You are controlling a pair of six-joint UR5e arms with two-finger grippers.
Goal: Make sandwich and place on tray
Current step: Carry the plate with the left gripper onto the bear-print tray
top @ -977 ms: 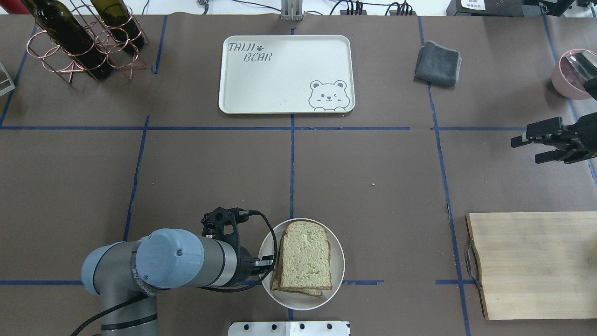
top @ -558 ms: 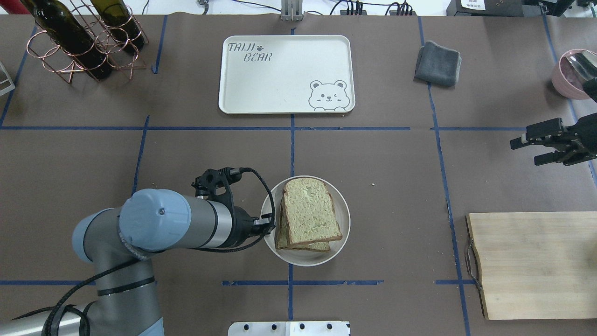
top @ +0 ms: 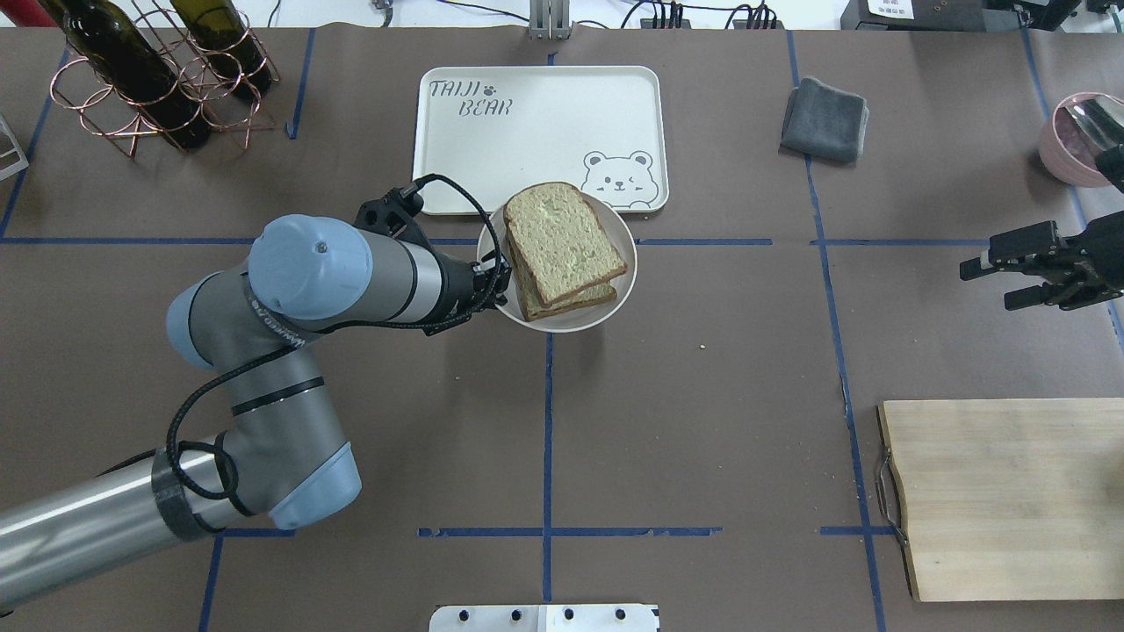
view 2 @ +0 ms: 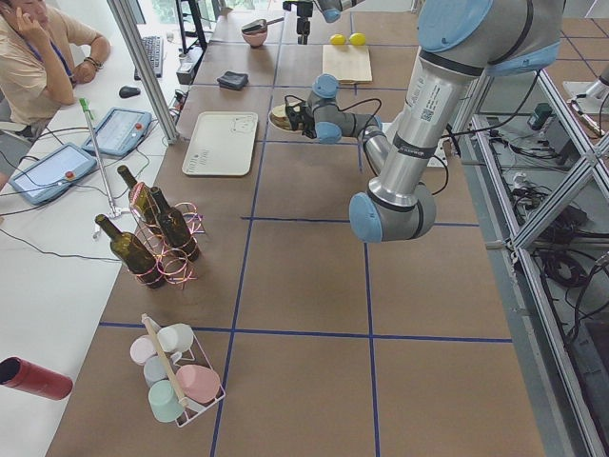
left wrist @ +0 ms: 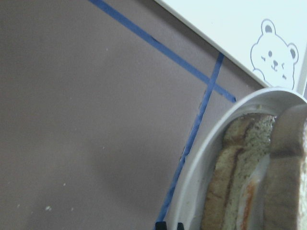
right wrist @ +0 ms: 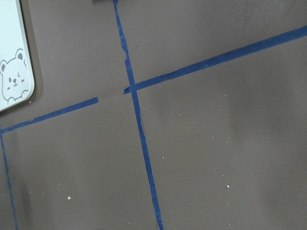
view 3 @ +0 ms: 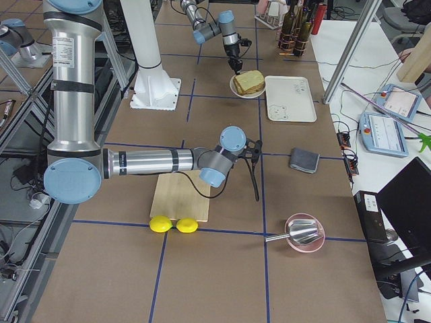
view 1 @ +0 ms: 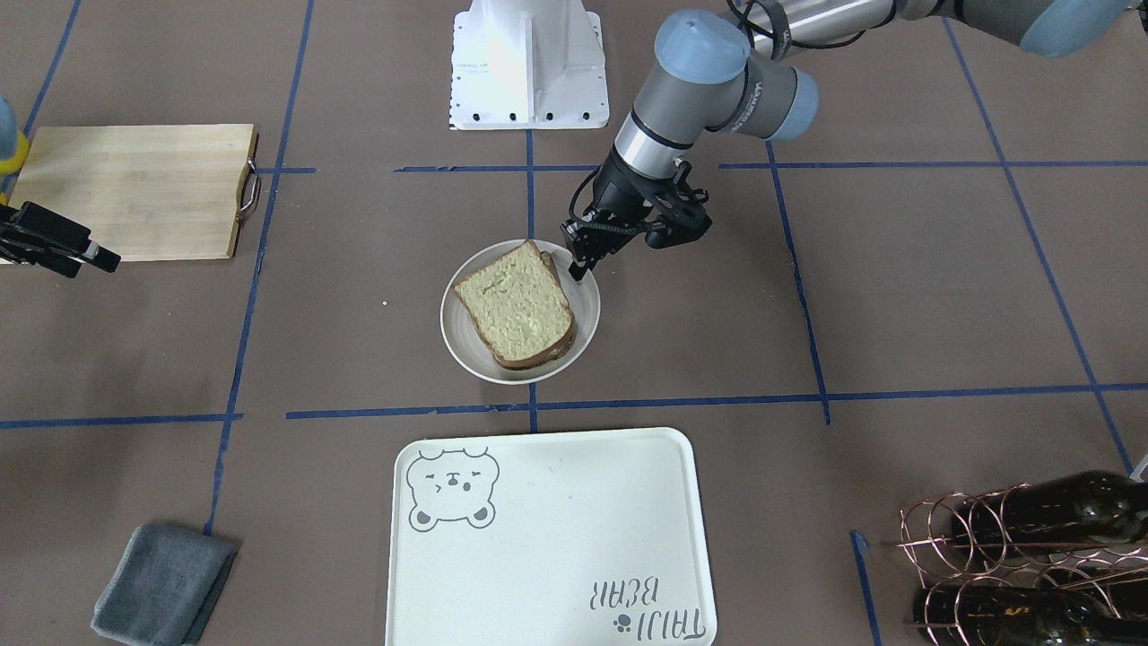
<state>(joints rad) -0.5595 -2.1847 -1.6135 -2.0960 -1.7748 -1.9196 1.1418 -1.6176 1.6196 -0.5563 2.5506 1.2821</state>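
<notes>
The sandwich (top: 562,239) lies on a round plate (top: 572,326), two slices stacked with a strip of white and orange showing between them in the left wrist view. The plate's left rim is pinched by the left gripper (top: 497,286), its fingers pressed together on the rim, so that the plate and sandwich reach out to the right of the gripper. From the gap between plate and table in the front view, and from the way the plate covers the middle of the tray's near edge only in the overhead view, the plate is judged to be held off the table. The tray (top: 527,149) lies on the far side of the gripper, past the blue tape line, and the plate is judged not yet to be over it: in the front view it is seen apart from the tray's near edge. The tray's long axis runs left to right, and its middle is almost straight beyond the plate, so a carry toward the far side with little sideways shift is judged to be what remains. The left arm is by far the nearer one. The right gripper (top: 988,283) is held well off to the right with its fingers spread and nothing between them.
</notes>
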